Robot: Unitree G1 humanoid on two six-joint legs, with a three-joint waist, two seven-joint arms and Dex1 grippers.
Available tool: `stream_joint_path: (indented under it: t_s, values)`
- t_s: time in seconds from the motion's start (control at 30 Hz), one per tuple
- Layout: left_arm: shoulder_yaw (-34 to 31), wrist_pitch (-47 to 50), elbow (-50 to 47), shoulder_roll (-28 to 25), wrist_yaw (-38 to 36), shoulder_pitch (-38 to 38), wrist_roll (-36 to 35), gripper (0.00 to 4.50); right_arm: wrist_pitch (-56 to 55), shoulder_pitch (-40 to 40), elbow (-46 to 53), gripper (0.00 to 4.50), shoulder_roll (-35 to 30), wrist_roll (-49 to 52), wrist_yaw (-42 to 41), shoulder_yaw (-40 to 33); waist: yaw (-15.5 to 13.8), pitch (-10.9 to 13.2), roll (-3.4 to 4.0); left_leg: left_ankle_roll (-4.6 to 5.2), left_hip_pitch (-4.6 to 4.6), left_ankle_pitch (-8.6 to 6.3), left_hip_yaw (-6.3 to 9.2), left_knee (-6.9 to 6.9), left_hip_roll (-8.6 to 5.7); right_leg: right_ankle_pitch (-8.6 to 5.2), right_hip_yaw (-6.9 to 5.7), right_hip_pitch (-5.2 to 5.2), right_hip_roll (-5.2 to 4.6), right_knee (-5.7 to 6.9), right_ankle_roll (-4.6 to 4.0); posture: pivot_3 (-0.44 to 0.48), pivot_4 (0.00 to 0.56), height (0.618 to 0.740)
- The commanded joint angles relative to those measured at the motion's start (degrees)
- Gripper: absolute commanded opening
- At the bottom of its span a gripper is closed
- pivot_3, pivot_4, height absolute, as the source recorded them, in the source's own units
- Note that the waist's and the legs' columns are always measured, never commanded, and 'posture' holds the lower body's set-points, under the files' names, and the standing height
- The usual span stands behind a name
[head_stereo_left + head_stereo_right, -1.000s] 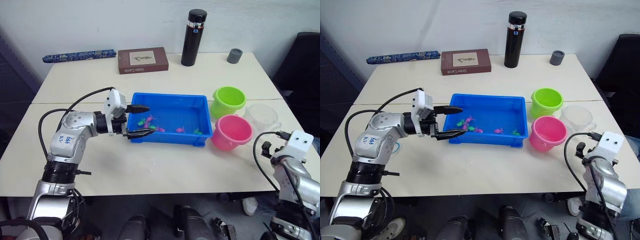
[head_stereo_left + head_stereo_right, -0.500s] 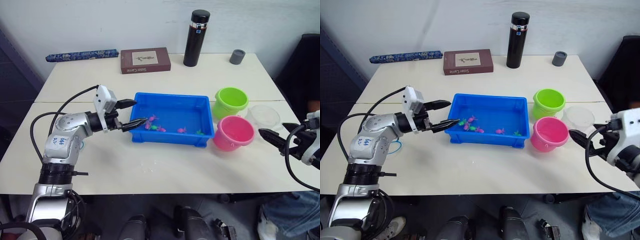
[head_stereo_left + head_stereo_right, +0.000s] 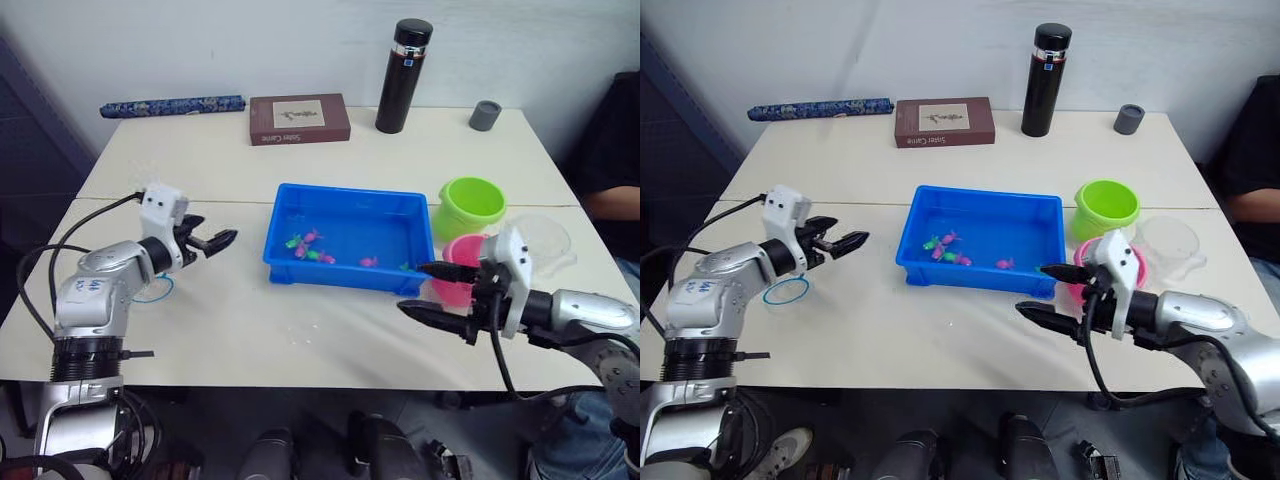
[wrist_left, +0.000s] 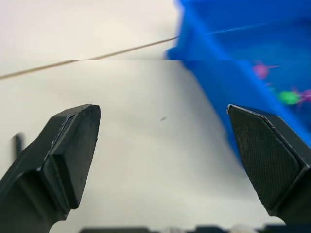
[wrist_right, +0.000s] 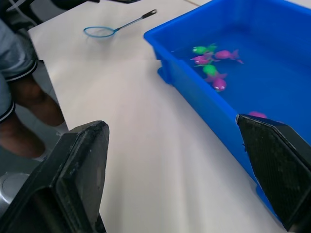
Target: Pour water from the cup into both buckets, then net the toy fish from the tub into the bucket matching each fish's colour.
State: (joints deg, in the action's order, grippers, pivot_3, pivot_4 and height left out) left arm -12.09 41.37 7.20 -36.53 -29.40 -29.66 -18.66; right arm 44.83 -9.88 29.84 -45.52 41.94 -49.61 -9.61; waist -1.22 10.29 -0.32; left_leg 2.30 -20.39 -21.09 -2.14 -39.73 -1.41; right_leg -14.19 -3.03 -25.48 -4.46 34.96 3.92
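Both grippers are hanging spread and empty: left gripper (image 3: 212, 241) left of the tub (image 3: 345, 202), right gripper (image 3: 432, 291) at its near-right corner.

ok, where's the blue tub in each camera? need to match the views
Left eye view: tub in the centre, left of the green bucket.
Right eye view: same place.
Left wrist view: one corner and a side wall.
Right wrist view: a corner and long wall, with water inside.
Shared landmark: the pink and green fish clustered in it.
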Motion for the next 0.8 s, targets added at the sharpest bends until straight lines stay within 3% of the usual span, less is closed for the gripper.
stream_joint_path:
  t_s: [0.03,0.33,0.8]
  values:
    - [-2.8,0.0,0.2,-1.9,1.6,1.4,0.9,4.50,-1.0,-2.0,0.9,4.43,-0.5,0.8,-1.6,1.1,0.0,0.0,0.00,0.00,0.00,0.00,0.01,0.00,0.00,0.00,-0.01,0.00,0.00,-0.01,0.00,0.000,0.150,0.740]
    - [-2.3,-6.4,11.7,-4.1,2.4,1.7,4.7,4.50,-5.5,-4.1,1.1,4.43,0.9,-2.6,-2.3,5.7,-0.1,0.0,-0.02,-0.02,0.00,-0.01,0.01,-0.01,0.00,0.00,-0.03,-0.01,-0.01,-0.10,0.00,0.000,0.150,0.740]
    - [2.5,-21.5,44.5,-2.3,2.5,-12.5,12.1,4.50,-4.5,-3.2,4.3,4.43,-0.9,-3.2,-0.1,4.3,-0.2,-0.1,-0.17,-0.01,-0.05,-0.02,-0.01,-0.05,-0.01,0.01,-0.15,-0.01,-0.02,-0.03,0.02,0.000,0.150,0.740]
